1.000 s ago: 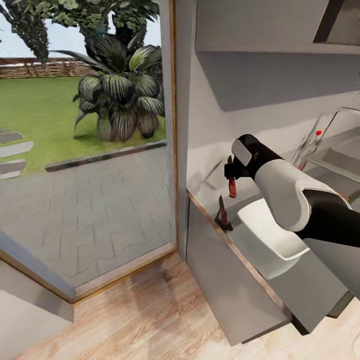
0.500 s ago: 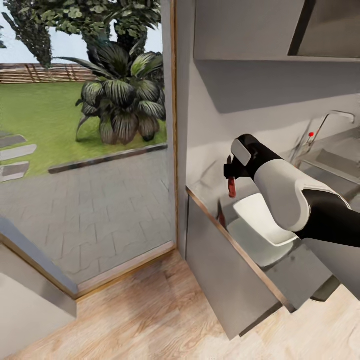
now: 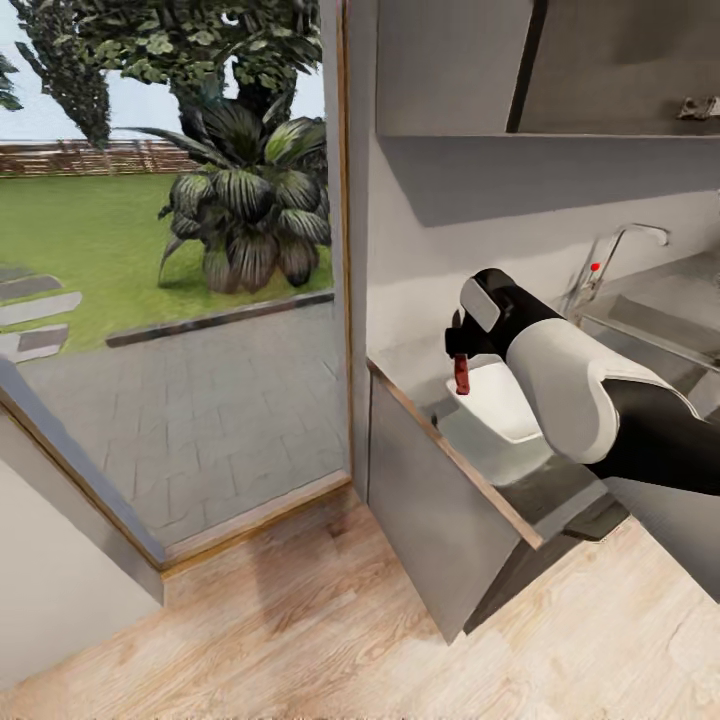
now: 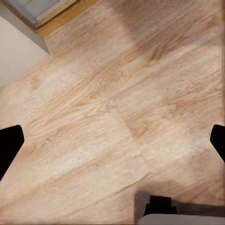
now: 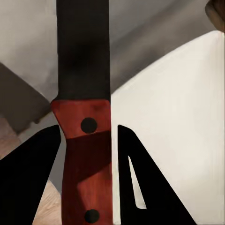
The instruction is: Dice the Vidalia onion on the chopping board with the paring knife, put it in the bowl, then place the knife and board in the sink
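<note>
Paring knife (image 5: 84,140) first: you have it pinched by its reddish-brown handle in your right hand (image 3: 462,345), the two dark fingers (image 5: 33,164) closed against either side of the handle, the dark blade running out past them. From the head view the knife (image 3: 461,375) hangs below that hand, over the near end of the tabletop (image 3: 440,425) and just in front of the white bowl (image 3: 500,400). The bowl sits on the grey tabletop close to its end by the wall; in the right wrist view its pale surface (image 5: 178,122) lies beside the blade.

Farther along the tabletop you can see the sink (image 3: 660,300) with its chrome tap (image 3: 625,240) and a small red knob (image 3: 596,267). What lies inside the basin is probably hidden by your arm, so you cannot tell its contents.

Your left hand (image 4: 112,140) hangs over the wooden floor (image 4: 108,93), its dark fingertips (image 4: 9,140) spread wide at the two edges of the view, with nothing between them.

Beyond the cabinet's end, a glass door (image 3: 170,300) looks onto paving, lawn and a broad-leaved plant (image 3: 250,220).
</note>
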`<state>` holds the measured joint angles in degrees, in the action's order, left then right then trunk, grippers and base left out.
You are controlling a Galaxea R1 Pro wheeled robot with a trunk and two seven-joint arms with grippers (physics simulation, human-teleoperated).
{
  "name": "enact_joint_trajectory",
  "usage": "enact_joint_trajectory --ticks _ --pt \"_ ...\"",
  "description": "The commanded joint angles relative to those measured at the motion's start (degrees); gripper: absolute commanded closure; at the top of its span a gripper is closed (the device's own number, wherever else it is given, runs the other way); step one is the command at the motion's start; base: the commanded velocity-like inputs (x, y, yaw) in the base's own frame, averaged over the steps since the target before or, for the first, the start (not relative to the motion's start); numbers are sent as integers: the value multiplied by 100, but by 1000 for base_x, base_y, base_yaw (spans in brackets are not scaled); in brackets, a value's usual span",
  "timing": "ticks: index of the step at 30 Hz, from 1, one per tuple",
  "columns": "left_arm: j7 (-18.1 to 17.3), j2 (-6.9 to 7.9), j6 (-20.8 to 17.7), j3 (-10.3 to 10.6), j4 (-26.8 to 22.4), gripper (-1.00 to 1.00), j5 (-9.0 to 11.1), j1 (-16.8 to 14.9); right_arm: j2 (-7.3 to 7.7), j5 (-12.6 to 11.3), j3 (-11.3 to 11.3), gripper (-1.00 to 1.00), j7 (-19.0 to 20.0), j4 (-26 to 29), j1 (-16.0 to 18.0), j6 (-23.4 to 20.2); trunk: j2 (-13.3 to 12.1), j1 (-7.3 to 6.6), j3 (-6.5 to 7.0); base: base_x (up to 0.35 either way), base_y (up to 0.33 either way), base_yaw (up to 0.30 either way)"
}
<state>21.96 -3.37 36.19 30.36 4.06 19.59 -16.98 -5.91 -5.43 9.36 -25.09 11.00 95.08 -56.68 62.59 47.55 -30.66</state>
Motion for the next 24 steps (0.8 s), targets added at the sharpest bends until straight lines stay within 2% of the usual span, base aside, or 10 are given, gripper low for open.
enact_joint_trajectory --ticks 1,8,13,14,17,18,19,24 --pt "18 -6 28 49 23 -100 29 -8 -4 -55 22 100 -59 7 2 -4 4 -2 4 -235 -127 0" --pt "18 -6 28 49 22 -100 28 -8 -35 -55 8 100 -59 127 2 0 4 -2 68 -202 -214 0" --pt "18 -6 27 49 19 -100 27 -8 -177 -23 -35 100 -66 606 2 -14 4 -2 113 -138 -291 0" --pt "18 -6 26 49 18 -100 27 -8 -203 -10 -94 100 -66 645 2 -11 4 -2 122 -113 -301 0" --pt "18 2 28 48 16 -100 27 -8 -339 7 -620 100 -57 907 2 8 4 -2 149 -96 -306 0" --pt "18 7 28 47 16 -100 29 -8 -409 4 -856 100 -53 1045 2 12 4 -2 159 -84 -309 0" --pt "18 9 28 43 14 -100 30 -8 -409 -3 -1010 100 -51 1141 2 14 4 -2 168 -53 -311 0" --pt "50 -10 21 40 8 -100 30 -8 -409 -5 -1194 100 -35 1243 2 16 4 -2 203 -13 -316 0"
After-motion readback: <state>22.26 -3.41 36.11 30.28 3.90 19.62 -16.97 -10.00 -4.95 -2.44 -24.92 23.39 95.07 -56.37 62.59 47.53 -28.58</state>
